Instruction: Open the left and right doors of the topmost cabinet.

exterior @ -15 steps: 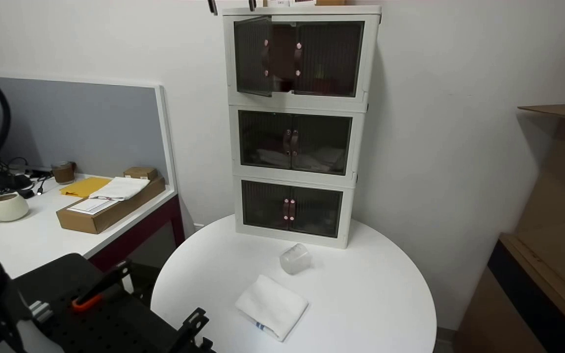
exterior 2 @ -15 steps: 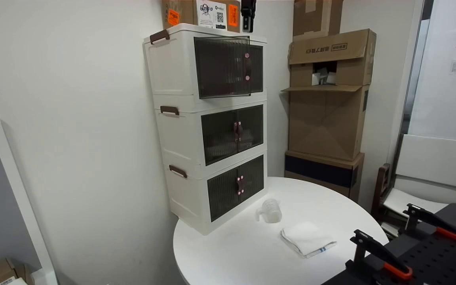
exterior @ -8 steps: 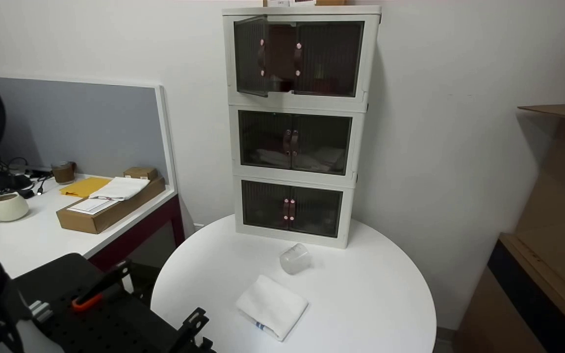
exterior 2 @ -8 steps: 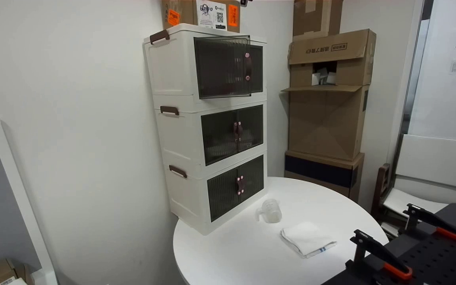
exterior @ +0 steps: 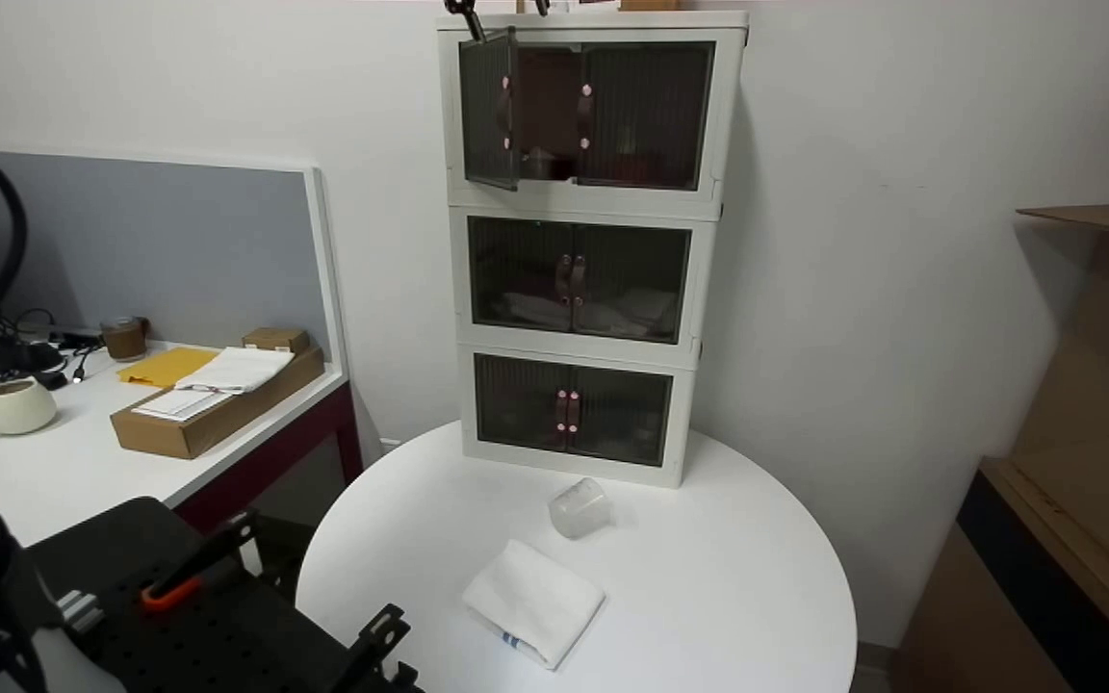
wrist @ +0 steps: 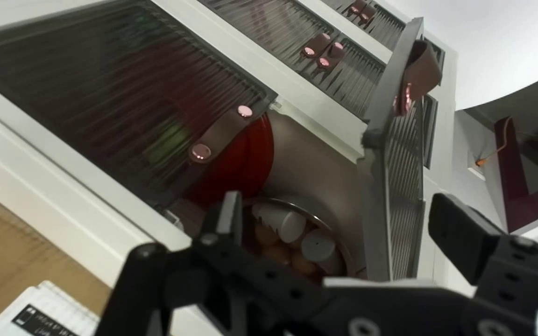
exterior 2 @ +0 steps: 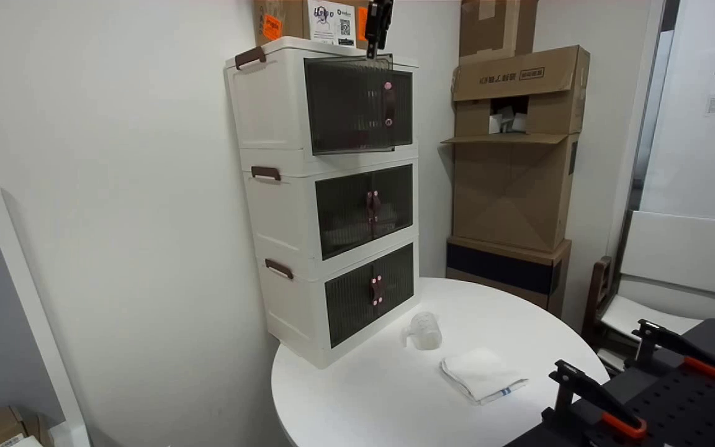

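Observation:
The topmost cabinet [exterior: 720,125] is the upper white tier; its side shows in an exterior view [exterior 2: 267,102]. Its left door [exterior: 489,115] stands partly open, swung outward. Its right door [exterior: 651,115] is shut. In the wrist view the left door [wrist: 402,186] is edge-on at right and the right door [wrist: 110,88] is at upper left. My gripper [exterior: 510,21] is open at the top of the left door. In the wrist view its fingers [wrist: 339,219] are wide apart, one on each side of the left door; I cannot tell if either touches it.
A cardboard box [exterior 2: 298,25] stands on top of the unit. Two lower tiers with shut doors [exterior: 574,279] are below. A clear cup [exterior: 579,508] and a folded white cloth [exterior: 533,604] lie on the round table [exterior: 728,577]. A bowl [wrist: 315,214] shows inside the top tier.
The left door has swung a little further outward. My gripper rose nearly out of the exterior views half a second ago and is now lower, at the left door's top.

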